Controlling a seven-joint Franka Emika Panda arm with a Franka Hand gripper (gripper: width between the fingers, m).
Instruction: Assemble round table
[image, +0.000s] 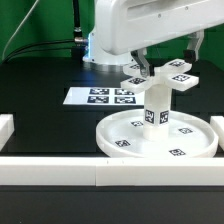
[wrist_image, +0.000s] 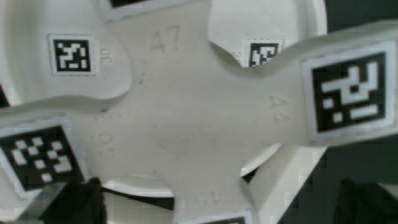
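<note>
While the cross (image: 160, 78) sits atop the leg (image: 155, 108), your gripper (image: 168, 57) hangs above that leg, spread wide, empty: grip squarely, turn level.

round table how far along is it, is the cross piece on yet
Done: the leg stands upright at the centre of the round disc. In hand: the cross-shaped piece sits on top of the leg, with the gripper right above it; it is open, not gripping. Left: probably securing that piece and letting go.
</note>
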